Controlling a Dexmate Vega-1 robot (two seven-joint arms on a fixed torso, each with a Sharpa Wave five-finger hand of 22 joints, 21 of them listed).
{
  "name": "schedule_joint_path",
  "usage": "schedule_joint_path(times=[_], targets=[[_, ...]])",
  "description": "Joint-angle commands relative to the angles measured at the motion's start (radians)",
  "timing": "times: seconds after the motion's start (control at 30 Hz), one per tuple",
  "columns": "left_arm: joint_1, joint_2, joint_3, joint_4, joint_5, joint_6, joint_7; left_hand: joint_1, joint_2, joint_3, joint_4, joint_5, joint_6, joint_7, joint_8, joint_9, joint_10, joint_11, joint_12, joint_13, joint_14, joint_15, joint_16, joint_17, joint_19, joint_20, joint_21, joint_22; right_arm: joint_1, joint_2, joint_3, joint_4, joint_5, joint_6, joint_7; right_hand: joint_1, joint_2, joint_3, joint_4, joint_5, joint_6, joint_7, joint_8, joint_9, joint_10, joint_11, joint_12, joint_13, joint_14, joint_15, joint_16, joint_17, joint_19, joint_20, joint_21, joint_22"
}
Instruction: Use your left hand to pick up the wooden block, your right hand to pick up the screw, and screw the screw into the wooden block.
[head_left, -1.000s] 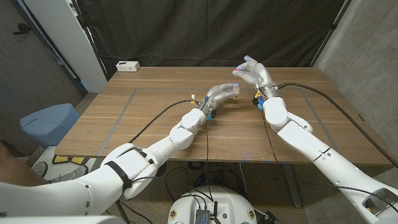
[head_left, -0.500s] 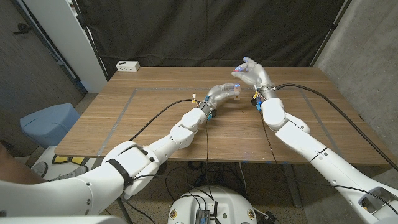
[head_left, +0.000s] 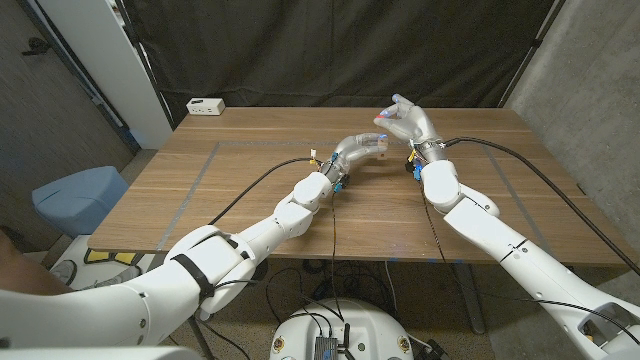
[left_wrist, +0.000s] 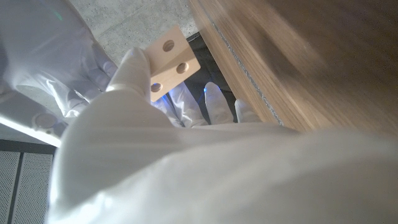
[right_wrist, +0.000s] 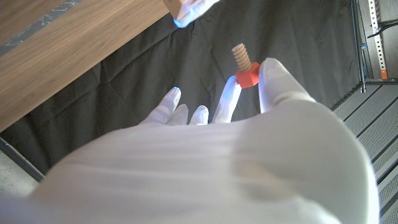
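wooden block (left_wrist: 168, 62), holes facing out to take the thread, is being pinched by the left hand (head_left: 362, 148) above the counter (head_left: 240, 190); the right hand (head_left: 408, 122) is pinching the red-headed screw (right_wrist: 244, 66) just beside, tip free for aligning.

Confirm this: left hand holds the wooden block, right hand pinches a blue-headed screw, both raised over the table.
Wrong on one point: the screw has a red head, not blue, as the right wrist view shows. The rest stands: the left hand holds the wooden block, the right hand pinches the screw, both over the table.
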Motion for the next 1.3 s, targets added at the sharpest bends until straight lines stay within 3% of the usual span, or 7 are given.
schedule_joint_path(times=[0.03,1.3], targets=[[0.016,0.011,0.003,-0.036,0.007,0.018,0.011,-0.029,0.058,0.004,0.006,0.005,0.076,0.027,0.007,0.009,0.015,-0.009,0.006,0.051,0.005,-0.104,-0.001,0.004,0.004,-0.002,0.009,0.003,-0.019,-0.004,0.012,0.004,0.003,0.009,-0.012,-0.005,0.004,0.009,0.002,0.009,0.003,0.001,0.003,-0.001,0.008,0.000,0.000,0.005,0.008,-0.040,0.002,0.003,0.006,-0.034,0.002,0.002],[0.024,0.016,0.008,-0.059,0.014,0.031,0.018,-0.026,0.060,0.004,0.004,0.006,0.078,0.030,0.007,0.010,0.017,-0.009,0.001,0.053,0.004,-0.104,-0.003,0.005,0.005,-0.001,0.009,0.003,-0.039,0.005,0.011,0.030,0.002,0.025,-0.033,-0.003,0.009,0.009,0.001,0.014,-0.003,-0.001,0.013,-0.008,0.010,0.002,-0.002,0.006,0.012,-0.041,0.001,0.004,0.009,-0.036,0.001,0.002]])
